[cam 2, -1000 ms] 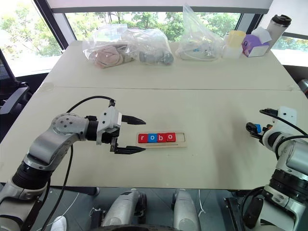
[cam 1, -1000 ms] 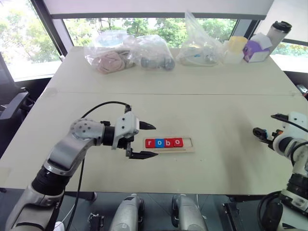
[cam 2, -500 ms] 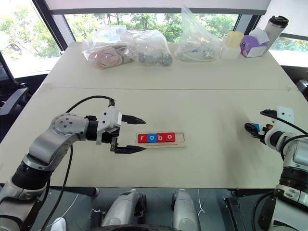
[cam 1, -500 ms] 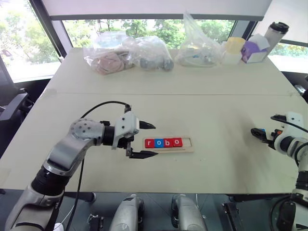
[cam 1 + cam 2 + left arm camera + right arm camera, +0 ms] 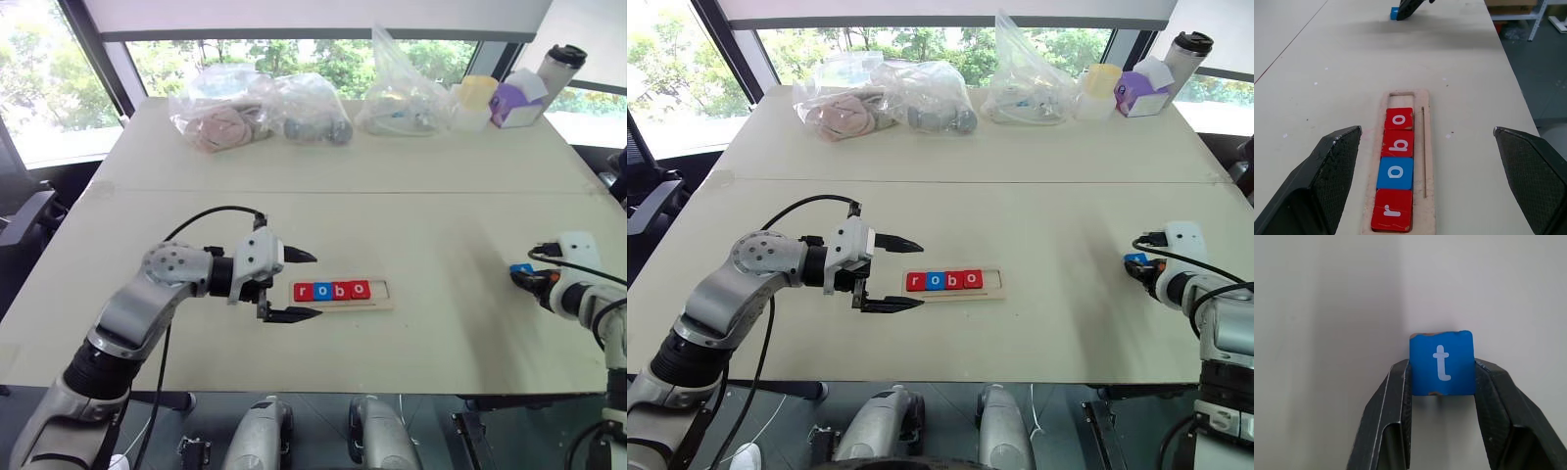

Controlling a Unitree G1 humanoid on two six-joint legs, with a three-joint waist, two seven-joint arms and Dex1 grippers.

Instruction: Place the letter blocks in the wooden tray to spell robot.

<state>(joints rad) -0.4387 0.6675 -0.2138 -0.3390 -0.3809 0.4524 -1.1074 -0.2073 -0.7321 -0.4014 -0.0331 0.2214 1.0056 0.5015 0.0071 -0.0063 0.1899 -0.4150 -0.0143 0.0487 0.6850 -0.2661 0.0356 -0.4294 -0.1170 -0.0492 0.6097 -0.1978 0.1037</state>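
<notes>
I see a pale table (image 5: 411, 235) from above, through the head camera. Near its front edge, about midway across, lies the tray (image 5: 343, 293), its long side running left to right. Four blocks sit in it side by side, filling it from the left end: a red r (image 5: 1392, 216), a blue o (image 5: 1395, 173), a red b (image 5: 1399, 143) and a red o (image 5: 1399, 119). The slot at the tray's right end holds nothing.

My left gripper (image 5: 296, 285) hangs just beside the tray's left end, pointing along it toward the right. Its two black fingers are spread wide, one on each side of the tray's line, and they grip nothing.

My right gripper (image 5: 1140, 267) is far off at the table's right side, well apart from the tray. Its fingers are closed on the fifth block, a blue t (image 5: 1442, 363), pinching it by two opposite edges with the white letter facing the wrist camera. The table surface shows right behind the block; I cannot tell whether the block touches it.

Along the far edge of the table lie three clear plastic bags (image 5: 265, 108) with things inside, and at the far right stand a yellow tub (image 5: 477, 101), a purple box (image 5: 516, 102) and a travel mug (image 5: 566, 65).
</notes>
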